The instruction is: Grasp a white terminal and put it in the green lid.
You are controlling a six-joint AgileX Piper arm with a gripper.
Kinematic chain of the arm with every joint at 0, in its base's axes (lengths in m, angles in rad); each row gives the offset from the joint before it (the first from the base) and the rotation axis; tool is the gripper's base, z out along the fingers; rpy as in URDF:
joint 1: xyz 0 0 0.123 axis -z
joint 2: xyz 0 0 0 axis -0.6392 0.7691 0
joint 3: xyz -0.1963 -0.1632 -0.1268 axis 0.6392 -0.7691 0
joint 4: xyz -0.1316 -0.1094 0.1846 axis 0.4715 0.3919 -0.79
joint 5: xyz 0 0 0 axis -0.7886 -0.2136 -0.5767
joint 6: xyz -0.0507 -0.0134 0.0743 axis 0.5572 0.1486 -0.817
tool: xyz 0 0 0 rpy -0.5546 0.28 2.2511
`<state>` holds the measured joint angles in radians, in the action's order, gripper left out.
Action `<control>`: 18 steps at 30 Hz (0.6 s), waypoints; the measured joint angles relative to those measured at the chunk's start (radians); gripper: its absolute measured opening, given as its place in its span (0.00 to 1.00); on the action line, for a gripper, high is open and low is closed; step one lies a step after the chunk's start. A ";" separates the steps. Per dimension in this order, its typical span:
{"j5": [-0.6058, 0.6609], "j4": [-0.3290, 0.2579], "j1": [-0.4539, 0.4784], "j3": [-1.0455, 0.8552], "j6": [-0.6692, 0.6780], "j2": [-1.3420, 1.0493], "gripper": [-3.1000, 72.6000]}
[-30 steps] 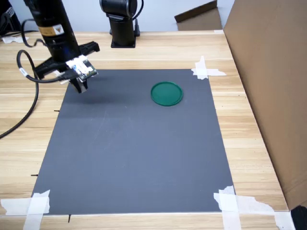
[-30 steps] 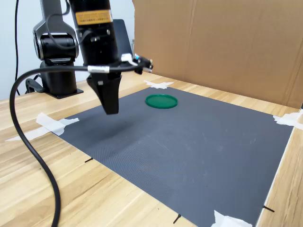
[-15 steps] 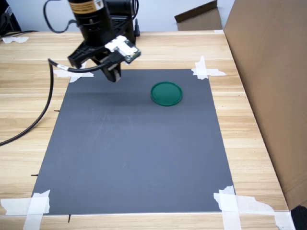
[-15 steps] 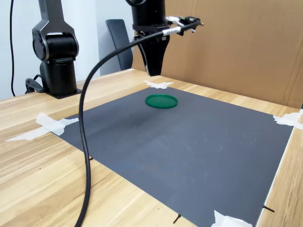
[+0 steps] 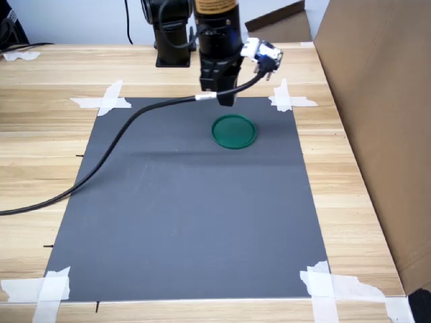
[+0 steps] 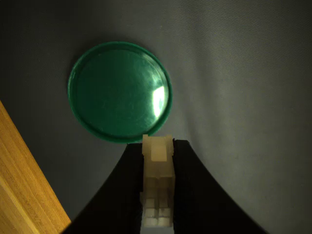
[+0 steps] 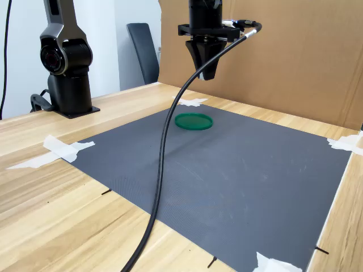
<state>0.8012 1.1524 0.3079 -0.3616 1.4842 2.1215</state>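
Observation:
The green lid (image 5: 234, 131) (image 7: 193, 121) (image 6: 119, 92) lies flat on the dark mat, empty. My gripper (image 5: 227, 101) (image 7: 209, 75) (image 6: 157, 146) hangs in the air just beside and above the lid, near the mat's far edge. In the wrist view the two black fingers are shut on the white terminal (image 6: 157, 187), a small blocky cream-white piece whose stepped end points at the lid's rim. In both exterior views the terminal is too small to make out between the fingers.
A dark grey mat (image 5: 188, 215) is taped to the wooden table with white tape strips (image 5: 289, 99). A tall cardboard wall (image 5: 377, 121) stands along the first exterior view's right. The arm's black cable (image 5: 101, 158) trails across the mat. The arm's base (image 7: 65, 68) stands behind.
My gripper has swung from the mat's far-left corner in the first exterior view across to the right, stopping close to the green lid. Its cable now drapes over the mat.

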 joint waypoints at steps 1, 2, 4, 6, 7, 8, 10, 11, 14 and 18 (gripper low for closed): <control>-0.004 0.005 -0.026 -0.003 -0.004 0.013 0.16; -0.014 0.012 -0.036 -0.010 -0.009 0.020 0.16; -0.035 0.016 -0.042 -0.030 -0.015 0.028 0.16; -0.075 0.028 -0.045 -0.066 -0.018 0.034 0.16; -0.089 0.033 -0.045 -0.088 -0.018 0.036 0.16; -0.141 0.038 -0.045 -0.152 -0.018 0.037 0.16; -0.215 0.039 -0.045 -0.227 -0.013 0.037 0.16; -0.231 0.039 -0.045 -0.240 -0.011 0.037 0.16; -0.284 0.035 -0.045 -0.268 -0.007 0.037 0.16; -0.355 0.003 -0.045 -0.295 -0.002 0.037 0.16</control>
<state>0.4462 1.1555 0.2633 -0.6566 1.4823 2.1588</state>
